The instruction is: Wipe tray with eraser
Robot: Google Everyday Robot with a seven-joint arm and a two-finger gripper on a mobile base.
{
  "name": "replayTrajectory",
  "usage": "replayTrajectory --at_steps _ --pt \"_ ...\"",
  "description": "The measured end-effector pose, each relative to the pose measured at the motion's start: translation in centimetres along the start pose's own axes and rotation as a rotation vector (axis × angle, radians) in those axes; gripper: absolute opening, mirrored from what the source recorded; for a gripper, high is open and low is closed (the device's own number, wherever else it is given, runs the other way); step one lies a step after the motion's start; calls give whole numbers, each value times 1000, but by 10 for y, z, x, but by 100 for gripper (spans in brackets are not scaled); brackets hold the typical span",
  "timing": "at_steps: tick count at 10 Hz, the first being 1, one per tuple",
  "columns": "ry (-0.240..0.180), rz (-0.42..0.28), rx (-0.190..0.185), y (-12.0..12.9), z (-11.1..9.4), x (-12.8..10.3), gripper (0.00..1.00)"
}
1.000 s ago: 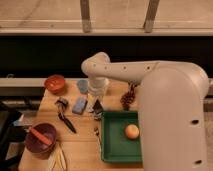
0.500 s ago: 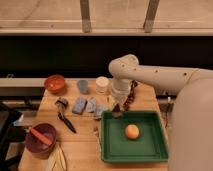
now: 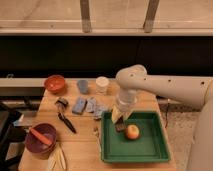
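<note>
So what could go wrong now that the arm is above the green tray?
The tool is well above the left part of the tray, holding the eraser. The orange fruit sits in the tray, so a wipe could knock it rolling. Pushing hard might also shove the tray sideways.

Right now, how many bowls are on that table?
2. An orange bowl at the back left of the table; a purple bowl front left. The robot's tool hangs over the green tray, away from both. The arm may hide more.
</note>
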Motion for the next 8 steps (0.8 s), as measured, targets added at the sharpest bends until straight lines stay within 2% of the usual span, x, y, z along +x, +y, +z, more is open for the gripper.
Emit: replayTrajectory --at_steps 1,3,6,8 --pt "28 17 -28 6 15 15 6" --pt "65 31 -70 18 39 28 6" --pt "117 86 -130 -1 63 38 6" --pt "154 117 -140 -16 77 39 6"
